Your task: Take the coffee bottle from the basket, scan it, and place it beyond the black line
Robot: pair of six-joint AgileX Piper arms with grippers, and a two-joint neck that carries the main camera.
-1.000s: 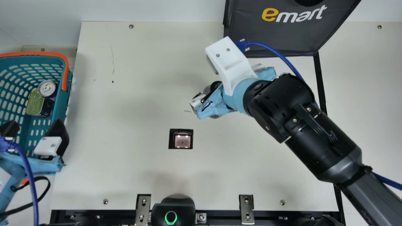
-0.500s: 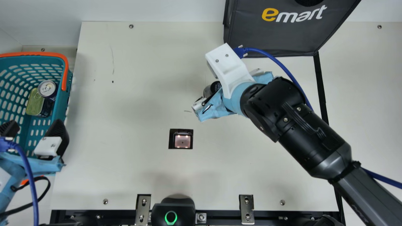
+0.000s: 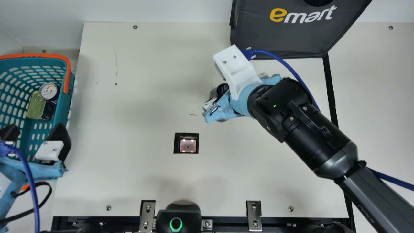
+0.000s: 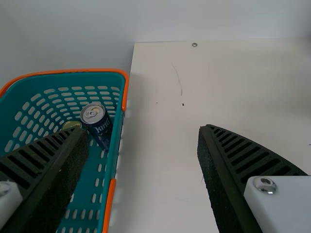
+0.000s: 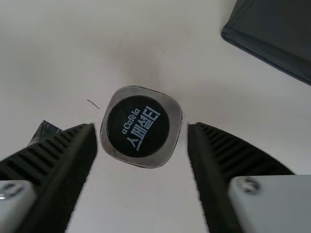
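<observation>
Main view: coffee bottle [image 3: 222,88] flanked by the right gripper [image 3: 223,109]
Its fingers are parted; the left gripper [image 3: 36,127] is spread at the basket [image 3: 32,55].

Looks like smooth, faintly glossy plastic on the basket [image 3: 70,97]. Inside the basket, gleams as polished metal on the lid of the can [image 3: 48,91] and as smooth, golden metal on the tin [image 3: 36,104]. Beside the basket, passes for smooth, matt board on the surface [image 3: 145,106]. Near the basket, shows matt, roughly ribbed pads on the left claw [image 3: 36,131]. Well apart from the basket, shows crinkled, tape-like wrapping on the right claw [image 3: 223,108], smooth, shiny edging on the coffee bottle [image 5: 138,126], and matt, cloth-like sides on the bag [image 3: 278,38].
</observation>
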